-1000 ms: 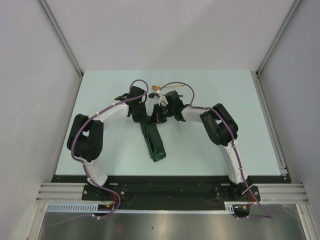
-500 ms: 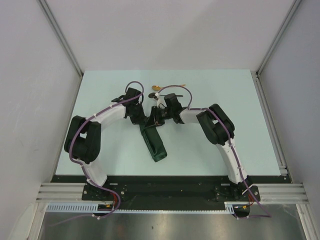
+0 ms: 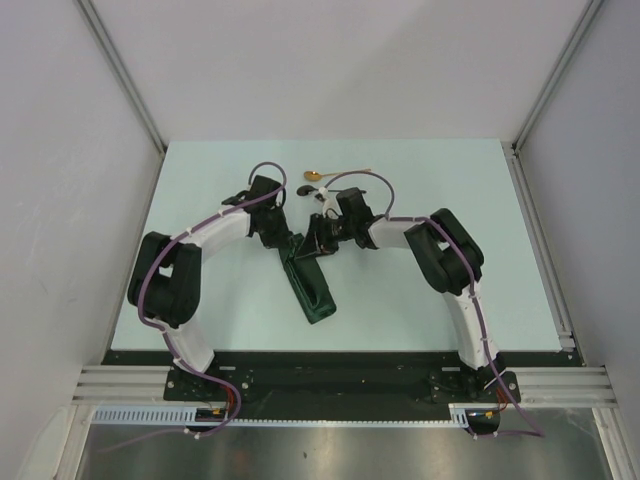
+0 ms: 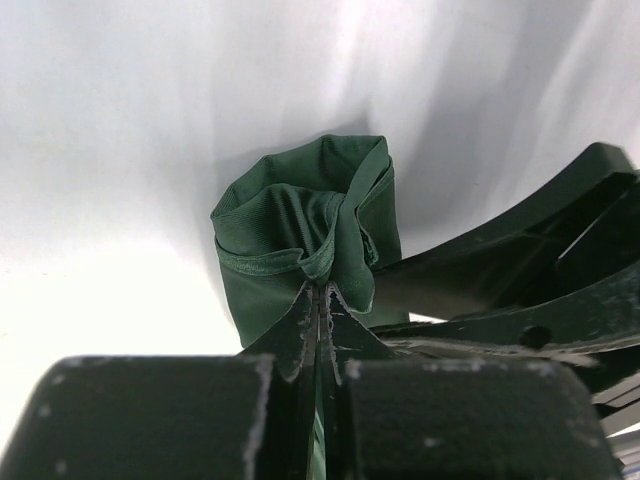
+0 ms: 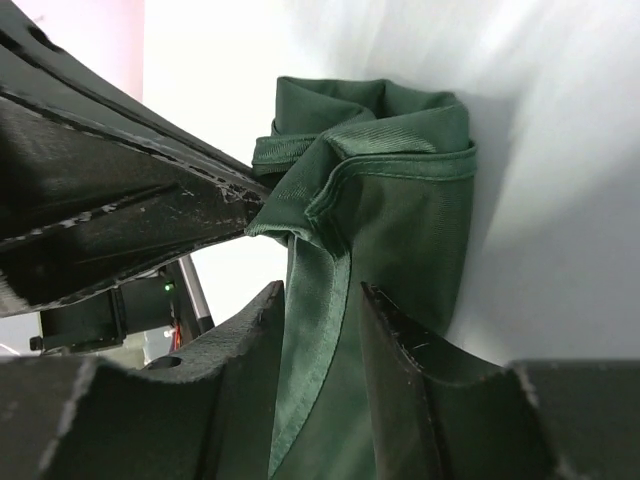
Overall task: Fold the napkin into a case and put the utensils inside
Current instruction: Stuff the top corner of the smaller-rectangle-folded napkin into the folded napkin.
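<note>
**Case mouth: L claw clenched, R claw released**

Case: dk green woven cloth, a narrow, long, layered strip. It lies slanted at centre of top view on pale mint table. Upper end is bunched into a rounded, gaping mouth w/ stitched hem showing. L claw is clenched on a hem fold at the mouth. R claw is released: jaws parted, flat cloth band running btwn them. Gold spoon: shiny, slim, upper centre, apart from case.
</note>
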